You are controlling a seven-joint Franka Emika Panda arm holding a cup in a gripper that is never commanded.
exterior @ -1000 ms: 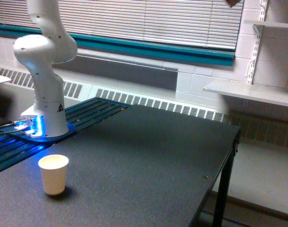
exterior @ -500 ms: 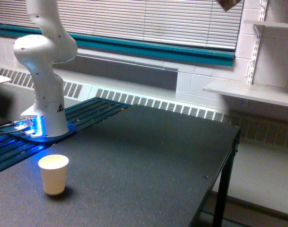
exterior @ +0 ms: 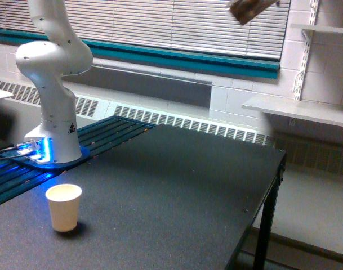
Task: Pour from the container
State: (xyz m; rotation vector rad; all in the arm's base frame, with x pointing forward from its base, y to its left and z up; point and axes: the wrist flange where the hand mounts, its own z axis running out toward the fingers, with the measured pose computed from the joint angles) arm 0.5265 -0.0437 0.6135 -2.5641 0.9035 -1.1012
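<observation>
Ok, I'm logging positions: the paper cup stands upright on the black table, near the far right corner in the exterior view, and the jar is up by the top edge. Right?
Not quite. In the exterior view the cup stands upright on the table near the front left, by the arm's base. The jar is indeed at the top edge.

The container [exterior: 247, 9], a motion-blurred brown smear at the exterior view's top edge, is cut off above, and the gripper holding it lies wholly out of frame. The robot arm [exterior: 50, 67] (white, on a blue-lit base) runs off the top too. The table [exterior: 177, 191] is cropped at the bottom and left.
</observation>
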